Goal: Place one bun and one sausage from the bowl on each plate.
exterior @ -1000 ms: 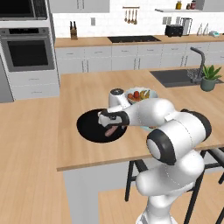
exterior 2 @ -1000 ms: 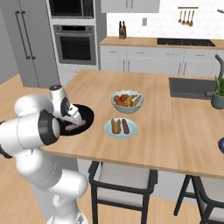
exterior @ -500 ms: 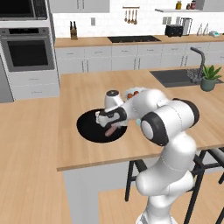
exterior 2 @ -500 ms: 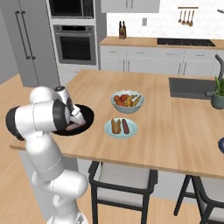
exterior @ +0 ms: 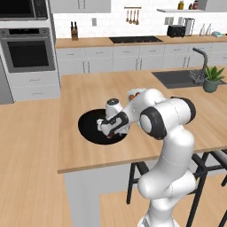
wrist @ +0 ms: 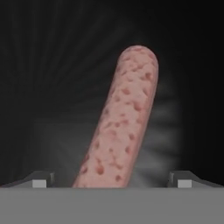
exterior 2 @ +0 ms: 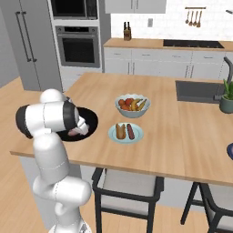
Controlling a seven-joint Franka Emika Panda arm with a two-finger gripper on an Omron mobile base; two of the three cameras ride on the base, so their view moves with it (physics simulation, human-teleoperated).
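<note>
The black bowl sits on the wooden island near its front left. My gripper is down inside it, open. In the hand view a pink speckled sausage lies on the dark bowl floor between my two wide-apart fingertips, which are not touching it. That sausage peeks out beside my arm in the right base view. The pale blue plate holds one bun and one sausage. A darker plate shows at the right edge.
A pale grey bowl of coloured fruit stands just behind the pale blue plate. A sink and a potted plant are at the island's far right. Stools stand under the front edge.
The hand has sunk a little lower into the black bowl and the arm's elbow has swung up and over it. The jaws have stayed open.
</note>
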